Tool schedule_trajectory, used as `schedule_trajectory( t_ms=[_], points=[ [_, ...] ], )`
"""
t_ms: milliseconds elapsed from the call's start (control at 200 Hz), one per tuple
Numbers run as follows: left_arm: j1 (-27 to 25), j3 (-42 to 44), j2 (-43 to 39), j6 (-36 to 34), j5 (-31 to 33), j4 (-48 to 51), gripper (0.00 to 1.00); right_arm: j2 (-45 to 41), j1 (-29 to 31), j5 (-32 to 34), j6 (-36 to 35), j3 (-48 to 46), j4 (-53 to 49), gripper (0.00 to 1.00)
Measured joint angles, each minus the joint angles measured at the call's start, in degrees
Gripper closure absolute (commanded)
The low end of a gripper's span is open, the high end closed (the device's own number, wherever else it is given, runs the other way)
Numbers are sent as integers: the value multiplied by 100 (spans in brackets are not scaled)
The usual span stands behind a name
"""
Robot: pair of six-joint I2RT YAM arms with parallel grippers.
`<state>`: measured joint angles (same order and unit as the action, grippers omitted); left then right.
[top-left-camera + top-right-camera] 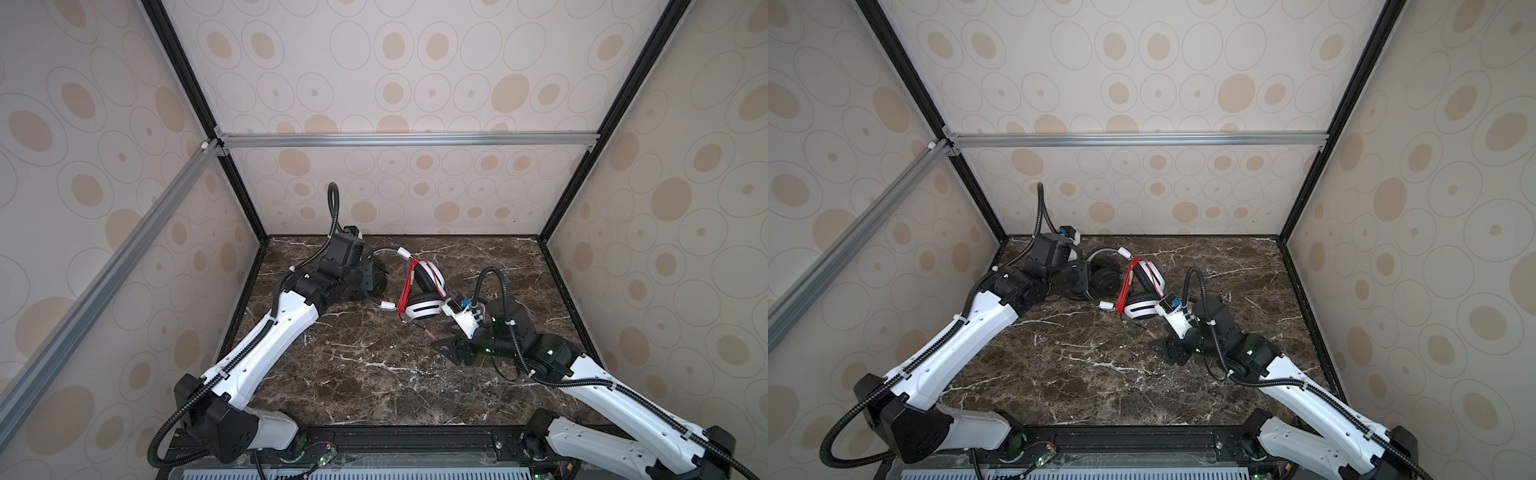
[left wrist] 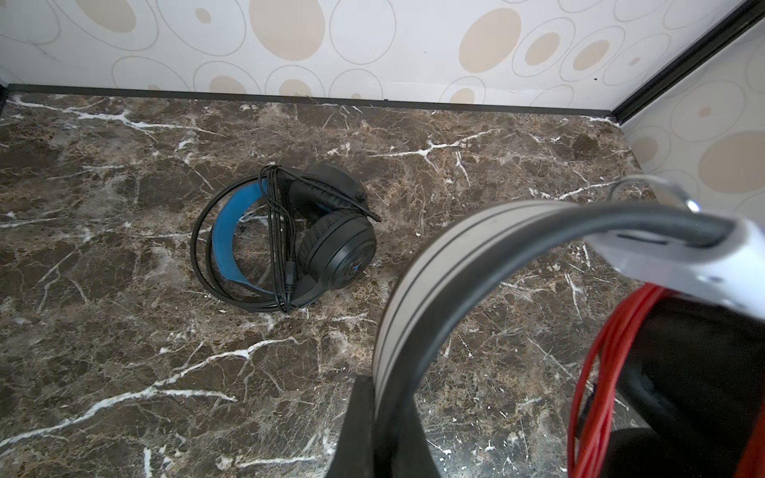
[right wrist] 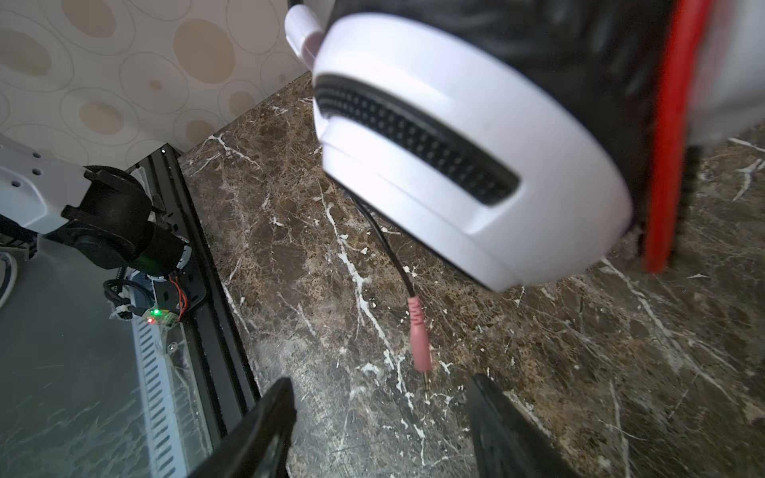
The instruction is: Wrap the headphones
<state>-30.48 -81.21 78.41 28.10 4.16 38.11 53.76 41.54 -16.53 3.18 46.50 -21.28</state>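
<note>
just ahead of the right pincer [image 3: 381, 383], jaws apart | pink plug [image 3: 419, 335] lies lengthwise, tip toward it | right arm nearer | left pincer [image 2: 376, 405] clamped on white headset [image 3: 455, 136] band, just beyond plug

Even, soft light; faint shadows.
In both top views the walls [image 1: 62, 124] splay wide-angle toward the edges. Right wrist view: white headset [image 3: 455, 136] motion-smeared. Left wrist view: near headband [image 2: 414, 289] soft, counter [image 2: 124, 331] sharp.

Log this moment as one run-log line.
left gripper: shut on white headset headband | right gripper: open, pink plug ahead | red cord: bundled across white headset | black headset: cord wrapped, on table
</note>
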Motion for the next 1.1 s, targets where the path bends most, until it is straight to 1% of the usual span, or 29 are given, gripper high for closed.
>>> schedule_trajectory(
  t_ms=[195, 525, 1100],
  points=[
    [17, 0, 0, 17, -114, -98, 100, 374, 0, 7, 118, -81, 505, 39],
    [59, 0, -42, 42, -138, -127, 100, 605, -79, 9, 245, -345, 1067, 47],
    [122, 2, -76, 46, -98, -127, 100, 918, -114, -111, 345, -433, 1565, 47]
  ],
)
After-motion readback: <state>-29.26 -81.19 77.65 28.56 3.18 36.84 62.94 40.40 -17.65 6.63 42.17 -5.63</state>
